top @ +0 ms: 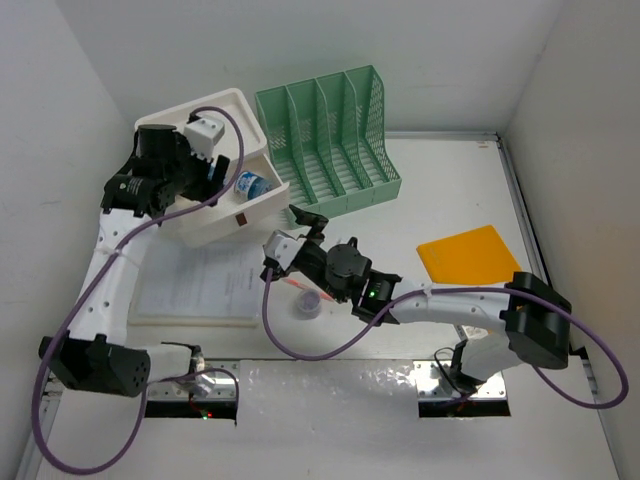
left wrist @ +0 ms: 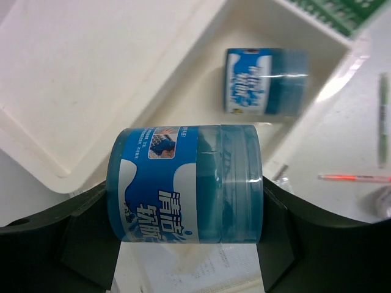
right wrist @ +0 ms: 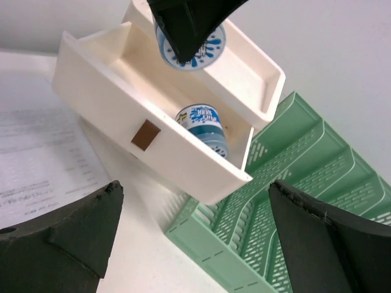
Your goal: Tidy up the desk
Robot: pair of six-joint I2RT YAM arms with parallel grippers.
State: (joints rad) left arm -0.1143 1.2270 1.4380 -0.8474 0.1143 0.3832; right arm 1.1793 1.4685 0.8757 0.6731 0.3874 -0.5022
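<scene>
Subject: the bench [top: 452, 192]. It is a large flat white rectangular top and fills most of the overhead view from the arm bases to the far wall. A thin metal rail runs along its right and far edges. The surface is plain and matte, with bare patches at far right and centre right.

Items on the bench:
- A white drawer box [top: 212, 108] stands at far left. Its open drawer [top: 232, 222], with a brown handle, is pulled out toward the centre.
- A green file rack [top: 330, 140] stands just right of the box, and the drawer's corner lies close to the rack's front edge.
- Printed sheets [top: 200, 285] lie at near left, partly under the drawer.
- An orange folder [top: 470, 255] lies flat at right, well apart from the rest.
- A red pen [top: 290, 285] lies near centre, beside the sheets.

Left pincer [left wrist: 186, 192]: its fingers are clamped on a blue jar [left wrist: 186, 183] with a white-and-blue label. The jar is gripped across its two ends, lying sideways, and is held above the drawer box. A second blue jar [left wrist: 266, 81] lies on its side inside the open drawer.

Right pincer [right wrist: 195, 244]: its fingers are spread wide apart with nothing between them. It hangs over the middle of the bench and faces the drawer front and the rack.
</scene>
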